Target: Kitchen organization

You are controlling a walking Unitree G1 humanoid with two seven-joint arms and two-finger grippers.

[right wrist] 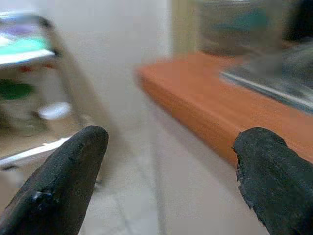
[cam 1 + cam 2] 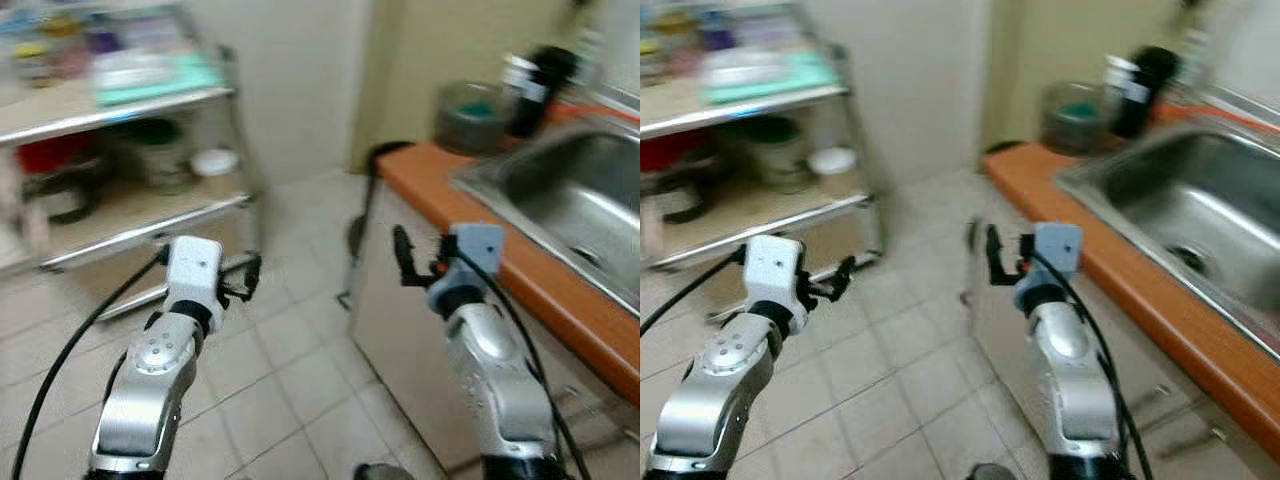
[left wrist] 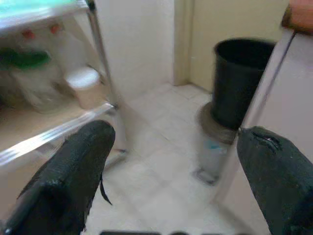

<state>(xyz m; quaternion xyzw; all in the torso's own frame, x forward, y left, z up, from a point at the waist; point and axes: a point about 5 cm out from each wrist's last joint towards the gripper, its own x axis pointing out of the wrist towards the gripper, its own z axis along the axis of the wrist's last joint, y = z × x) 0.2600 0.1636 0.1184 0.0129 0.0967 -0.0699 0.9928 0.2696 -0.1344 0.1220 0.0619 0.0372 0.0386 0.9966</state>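
Both tools, left tool (image 2: 243, 281) and right tool (image 2: 408, 258), hung apart and empty between shelf (image 2: 130, 100) and orange worktop (image 2: 560, 300), seemingly approaching; next, choosing something, perhaps the black bottle (image 2: 535, 85) beside the sink (image 2: 570, 195).

Motion blur softens the whole kitchen — items on the metal shelf rack (image 2: 130, 100) at far left smear into colour patches, their kinds unreadable. The steel sink (image 2: 570, 200) runs off the right edge, its basin partly cut. A dark bottle (image 2: 540, 85) and an open glass container (image 2: 470, 115) on the orange counter (image 2: 520, 270) stay indistinct — labels illegible.
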